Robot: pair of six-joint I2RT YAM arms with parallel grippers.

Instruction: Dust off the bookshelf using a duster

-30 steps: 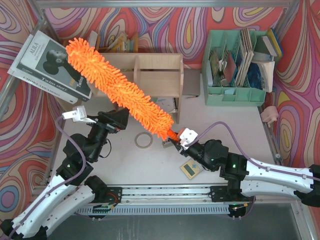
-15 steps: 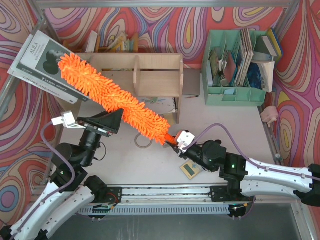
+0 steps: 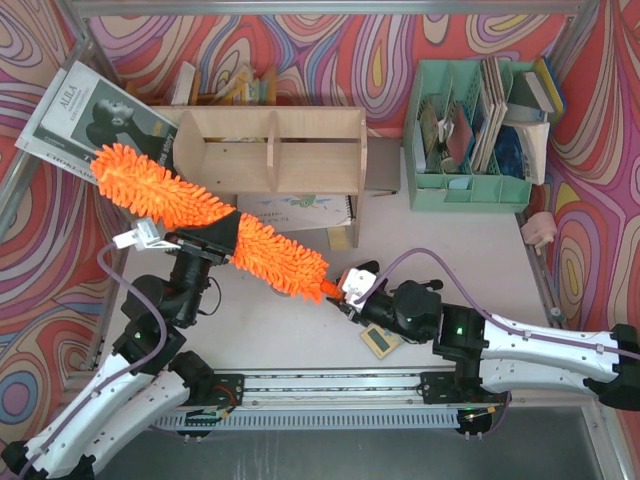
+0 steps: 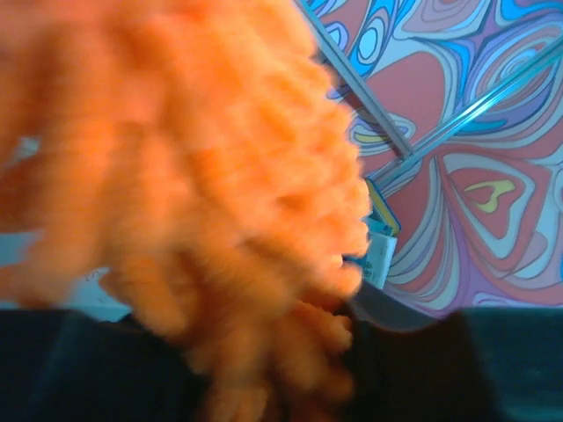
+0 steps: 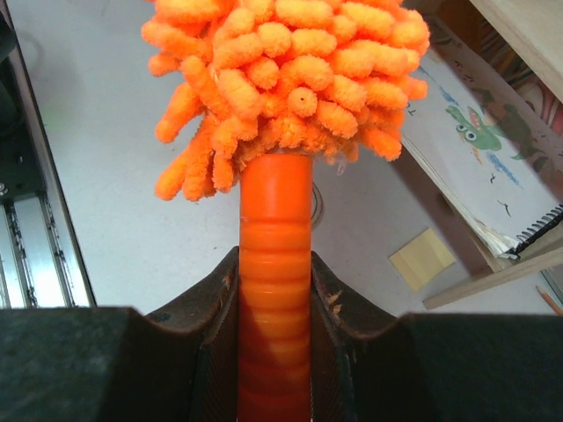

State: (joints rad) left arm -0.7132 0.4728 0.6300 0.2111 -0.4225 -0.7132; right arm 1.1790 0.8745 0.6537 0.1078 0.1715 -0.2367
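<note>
The right end effector (image 5: 274, 280) was clamped on the duster (image 3: 270, 258) by its handle, probably for sweeping leverage. The head slanted before the bookshelf (image 3: 300, 150), across the left end effector (image 3: 211, 241), whose grip was unclear.

The table (image 3: 450, 245) carries the bookshelf (image 3: 300, 125), a green organizer (image 3: 470, 190) and notebook (image 3: 300, 208).
</note>
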